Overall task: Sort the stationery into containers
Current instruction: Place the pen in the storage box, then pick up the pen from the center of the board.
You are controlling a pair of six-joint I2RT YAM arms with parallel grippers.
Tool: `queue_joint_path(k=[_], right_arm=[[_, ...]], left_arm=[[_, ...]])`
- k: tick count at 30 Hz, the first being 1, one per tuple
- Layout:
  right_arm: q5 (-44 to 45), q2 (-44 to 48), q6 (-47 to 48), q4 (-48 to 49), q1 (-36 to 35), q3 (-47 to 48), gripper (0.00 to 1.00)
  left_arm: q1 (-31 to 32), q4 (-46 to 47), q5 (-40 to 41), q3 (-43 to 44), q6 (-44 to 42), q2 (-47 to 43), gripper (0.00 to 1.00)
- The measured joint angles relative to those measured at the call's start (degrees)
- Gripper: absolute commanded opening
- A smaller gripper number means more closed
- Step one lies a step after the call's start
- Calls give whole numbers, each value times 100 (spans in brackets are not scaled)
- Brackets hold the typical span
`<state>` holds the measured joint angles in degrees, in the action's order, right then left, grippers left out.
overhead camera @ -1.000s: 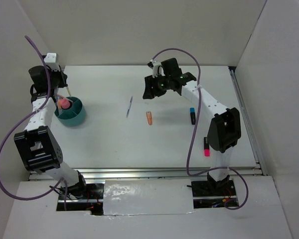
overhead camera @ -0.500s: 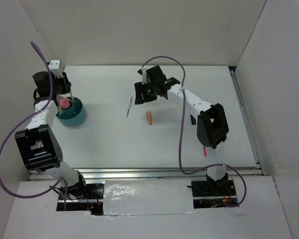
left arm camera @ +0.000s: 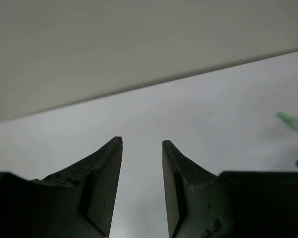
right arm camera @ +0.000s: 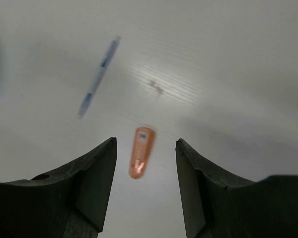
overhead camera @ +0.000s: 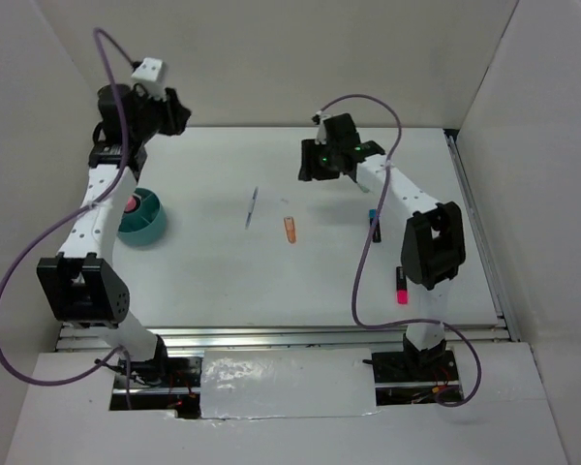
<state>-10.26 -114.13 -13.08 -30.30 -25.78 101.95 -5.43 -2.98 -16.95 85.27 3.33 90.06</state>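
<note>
Left gripper (left arm camera: 141,145): jaws parted, nothing between them, raised at the upper left of the overhead view.

Right gripper (right arm camera: 146,143): jaws parted and empty, poised over a short orange plastic marker (right arm camera: 141,158) lying at centre frame. A thin blue pen (right arm camera: 98,77) lies to its upper left.

The round teal plastic tub (overhead camera: 150,231), at left of frame, holds a pink-capped tube (overhead camera: 130,203).

A blue-capped black marker (overhead camera: 374,223) and a pink marker (overhead camera: 401,287) lie on the white table (overhead camera: 223,281) at right.

A white bench (right arm camera: 228,64) lies beneath the right fingers (right arm camera: 97,173); a pale wall (left arm camera: 139,34) stands beyond the left fingers (left arm camera: 102,178).
</note>
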Motion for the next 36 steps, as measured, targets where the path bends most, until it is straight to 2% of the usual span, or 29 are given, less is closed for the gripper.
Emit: queue_joint_path(k=[2,4,7,10,14,18,32,36], right_arm=[[83,275,81,66,409,-319,58],[136,586,157,52,780,-651,57],[234,1062,262,11,1327,-1102,57],[258,1440,361,11,1578,-1464,57],[232,1805,472,-15,1676,-1843,57],[190,1947,560,-22,1709,-2057,57],[140,2024,680,-72,1939,-2280,56],[103,2024,680,-72,1941,-2273,56]], left_arm=[[553,-245,-68,894,57,363,57],[1084,-420,-101,1502,190,807,60],[1720,-1161,-48,2214,367,1698,57],[2002,-1827,118,2756,494,2695,54],[2107,-2535,411,3056,627,3713,51],[2109,-2944,664,3191,710,4229,50],[2149,-3145,916,3744,715,4911,49],[2243,-3300,992,3877,695,5097,43]])
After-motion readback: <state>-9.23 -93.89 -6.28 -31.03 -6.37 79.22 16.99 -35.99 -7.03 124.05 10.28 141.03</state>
